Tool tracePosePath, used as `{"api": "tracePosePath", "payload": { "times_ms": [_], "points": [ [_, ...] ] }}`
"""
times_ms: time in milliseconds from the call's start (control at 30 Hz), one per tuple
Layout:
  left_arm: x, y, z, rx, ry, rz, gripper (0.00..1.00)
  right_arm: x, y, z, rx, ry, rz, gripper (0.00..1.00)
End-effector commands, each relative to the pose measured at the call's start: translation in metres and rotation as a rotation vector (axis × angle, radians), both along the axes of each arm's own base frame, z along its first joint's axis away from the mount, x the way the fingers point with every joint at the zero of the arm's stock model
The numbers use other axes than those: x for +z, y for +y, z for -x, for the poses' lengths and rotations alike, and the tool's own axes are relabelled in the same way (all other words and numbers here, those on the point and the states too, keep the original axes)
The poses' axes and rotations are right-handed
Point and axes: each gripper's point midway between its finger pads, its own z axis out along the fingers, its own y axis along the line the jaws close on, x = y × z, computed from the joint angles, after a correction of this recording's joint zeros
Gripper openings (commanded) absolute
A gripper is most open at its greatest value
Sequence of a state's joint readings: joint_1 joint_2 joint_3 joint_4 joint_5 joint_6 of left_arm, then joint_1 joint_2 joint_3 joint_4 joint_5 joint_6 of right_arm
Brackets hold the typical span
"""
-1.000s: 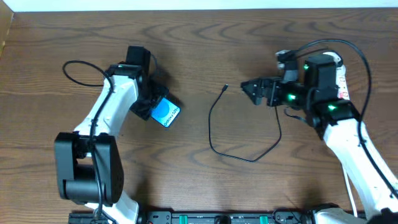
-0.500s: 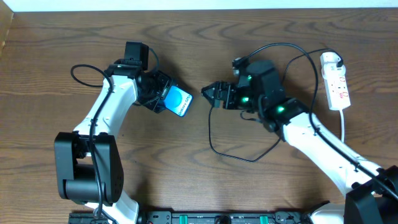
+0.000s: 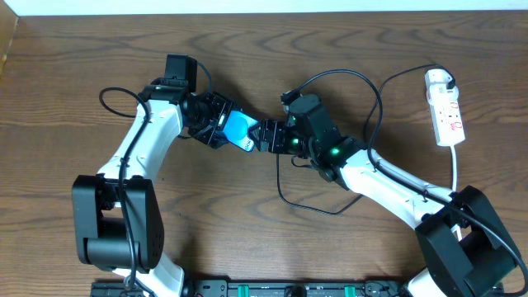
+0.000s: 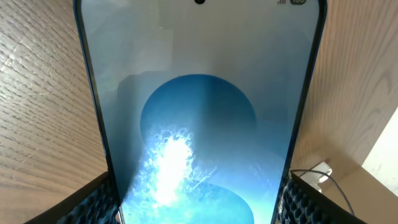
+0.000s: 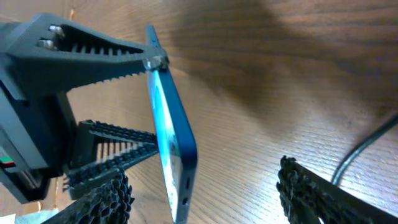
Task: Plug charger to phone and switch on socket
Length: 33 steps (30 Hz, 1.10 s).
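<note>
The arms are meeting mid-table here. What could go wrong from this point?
1. The right gripper is open at the port end of the phone with no connector visible in it. The charger lies loose beside it, so the plug-in may miss.
2. The left gripper pinches the phone at one end only; a push could twist it loose.

Both arms meet mid-table, grippers nose to nose.
My left arm (image 3: 151, 139) reaches up and bends right, and the left gripper (image 3: 217, 125) is clamped on the phone (image 3: 239, 132) by its long edges. My right arm (image 3: 388, 183) stretches far left, with the right gripper (image 3: 266, 137) spread wide, its tips just beside the left's.
</note>
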<state>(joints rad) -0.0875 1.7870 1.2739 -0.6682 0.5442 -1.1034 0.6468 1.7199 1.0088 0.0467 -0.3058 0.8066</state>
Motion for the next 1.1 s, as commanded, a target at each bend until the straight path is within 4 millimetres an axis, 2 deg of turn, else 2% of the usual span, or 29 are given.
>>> {"api": "tracePosePath", "payload": {
  "times_ms": [0,33,100,200,267,600,1067],
  "points": [
    [0.008,-0.002,-0.004,0.005,-0.016,0.028,0.67,0.03,-0.01,-0.02,-0.039,-0.059,-0.061,0.77],
    [0.008,-0.003,-0.004,0.009,-0.016,0.03,0.67,0.044,-0.022,-0.028,-0.063,-0.081,-0.085,0.77],
    [0.009,-0.004,-0.006,0.019,-0.019,0.039,0.66,0.076,-0.061,-0.047,-0.14,-0.127,-0.122,0.79],
    [0.015,-0.01,-0.01,0.038,-0.022,0.092,0.67,0.093,-0.099,-0.06,-0.215,-0.145,-0.129,0.8],
    [0.022,-0.018,-0.014,0.05,-0.025,0.155,0.66,0.094,-0.111,-0.064,-0.243,-0.143,-0.125,0.8],
    [0.045,-0.037,-0.022,0.058,-0.03,0.325,0.66,0.089,-0.111,-0.06,-0.206,-0.147,-0.098,0.81],
    [0.044,-0.035,-0.022,0.064,-0.03,0.321,0.66,0.084,-0.099,-0.05,-0.138,-0.158,-0.067,0.8]
  ]
}}
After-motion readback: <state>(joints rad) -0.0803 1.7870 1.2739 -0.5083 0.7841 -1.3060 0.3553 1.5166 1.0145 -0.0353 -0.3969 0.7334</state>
